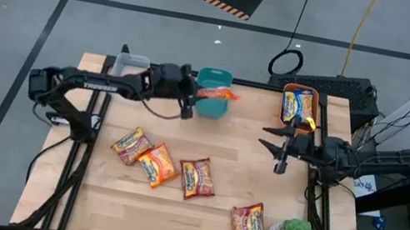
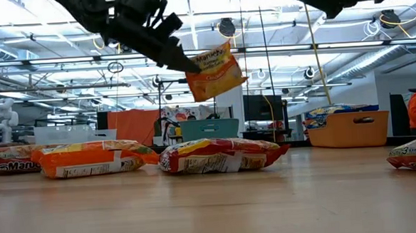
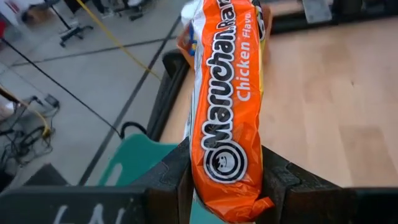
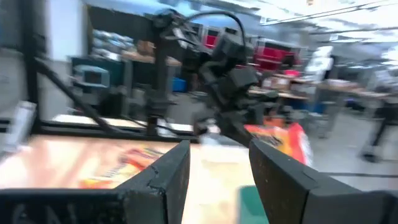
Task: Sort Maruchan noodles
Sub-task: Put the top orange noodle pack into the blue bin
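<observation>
Left claw (image 1: 194, 96) clamps an orange packet (image 1: 217, 93) above the teal bin (image 1: 212, 95) at the worktop's (image 1: 214, 210) back edge. Right claw (image 1: 279, 148) hovers empty, fingers spread, near the orange bin (image 1: 299, 106).

We count six Maruchan packets. One orange chicken-flavour packet (image 3: 227, 118) hangs in the air, pinched at its end — it sits over the teal bin (image 1: 212, 91) at the table's far edge. A yellow-blue packet (image 1: 298, 106) lies in the orange bin (image 1: 315, 101) at the far right. Four lie flat on the table: a reddish packet (image 1: 129, 145) and an orange packet (image 1: 157, 164) touching at the left, a red packet (image 1: 196, 177) just beside them, and another packet (image 1: 248, 224) near right.
</observation>
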Available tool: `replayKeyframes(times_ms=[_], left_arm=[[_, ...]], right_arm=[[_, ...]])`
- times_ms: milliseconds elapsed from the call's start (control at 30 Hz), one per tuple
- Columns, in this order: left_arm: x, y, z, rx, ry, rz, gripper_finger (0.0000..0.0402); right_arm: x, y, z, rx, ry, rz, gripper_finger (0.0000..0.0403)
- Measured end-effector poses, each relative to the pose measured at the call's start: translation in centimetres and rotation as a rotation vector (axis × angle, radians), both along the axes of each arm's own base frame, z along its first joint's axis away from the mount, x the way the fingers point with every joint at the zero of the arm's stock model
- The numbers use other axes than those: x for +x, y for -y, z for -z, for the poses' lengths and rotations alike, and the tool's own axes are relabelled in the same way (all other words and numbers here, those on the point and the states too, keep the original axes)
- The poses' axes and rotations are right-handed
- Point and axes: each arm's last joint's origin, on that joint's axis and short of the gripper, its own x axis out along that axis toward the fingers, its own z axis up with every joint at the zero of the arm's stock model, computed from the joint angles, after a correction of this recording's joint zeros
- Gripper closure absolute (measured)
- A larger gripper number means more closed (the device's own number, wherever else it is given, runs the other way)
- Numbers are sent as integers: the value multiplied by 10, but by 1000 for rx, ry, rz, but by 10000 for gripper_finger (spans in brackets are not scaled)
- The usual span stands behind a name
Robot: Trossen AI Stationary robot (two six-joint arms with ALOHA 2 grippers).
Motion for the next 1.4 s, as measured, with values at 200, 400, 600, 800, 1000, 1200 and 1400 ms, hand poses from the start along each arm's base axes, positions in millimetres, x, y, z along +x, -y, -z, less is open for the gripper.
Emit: replayKeyframes(times_ms=[200, 400, 600, 800, 1000, 1200, 1400], left_arm=[[-13, -30, -5, -29, 70, 9, 282], [-23, -49, -8, -49, 112, -21, 282], [-29, -59, -10, -26, 125, -48, 282], [-29, -61, -15, -26, 184, -36, 282], [-29, -64, -26, 3, 267, -44, 282], [-28, -73, -49, -24, 292, -74, 282], [-25, -75, -72, 2, 244, -58, 282]], right_arm=[[-2, 4, -2, -109, -17, 147, 243], [-5, 5, -9, -190, 23, 185, 243], [-11, 6, -15, -230, 62, 197, 243], [-21, 7, -23, -217, 141, 207, 243], [-28, 8, -25, -200, 158, 203, 243], [-30, 8, -25, -202, 156, 201, 243], [-30, 8, -25, -202, 156, 198, 243]])
